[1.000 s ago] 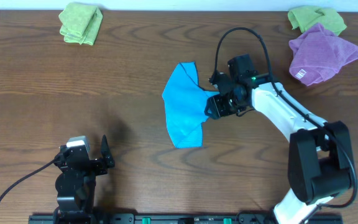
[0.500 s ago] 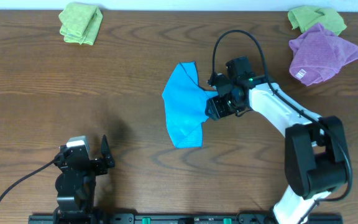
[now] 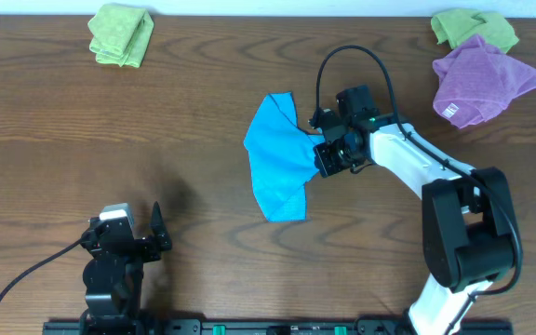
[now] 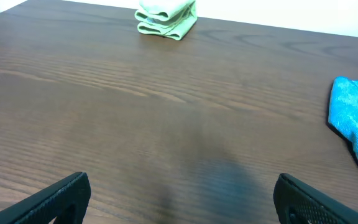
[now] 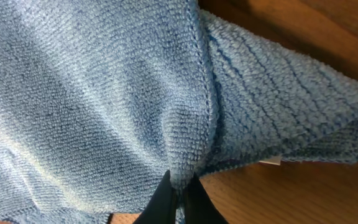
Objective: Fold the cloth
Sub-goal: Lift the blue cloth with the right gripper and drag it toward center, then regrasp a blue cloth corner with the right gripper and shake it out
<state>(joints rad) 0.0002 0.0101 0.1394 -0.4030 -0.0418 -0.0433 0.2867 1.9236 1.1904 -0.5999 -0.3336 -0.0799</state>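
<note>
- Left green cloth (image 3: pixel 121 34): folded, at far left of table (image 3: pixel 82 140), well apart from everything else
- Left gripper (image 4: pixel 180 186): low over bare wood at near left; fingers (image 4: pixel 61 196) spread wide, nothing between them
- Cloth (image 3: pixel 277 158): sky-blue terry, lying on table just right of centre; rumpled into a rough wedge, one corner pointing to far side, right edge drawn into a bunch
- Right gripper (image 5: pixel 179 194): at cloth's right edge; fingers pressed together, pinching a raised ridge of cloth; hemmed layer lapped over a second layer beside it, white scrap showing under the fold
- Right green cloth (image 3: pixel 473 26): crumpled, at far right
- Purple cloth (image 3: pixel 482 79): crumpled, touching near side of right green cloth; white tag at its near left
</note>
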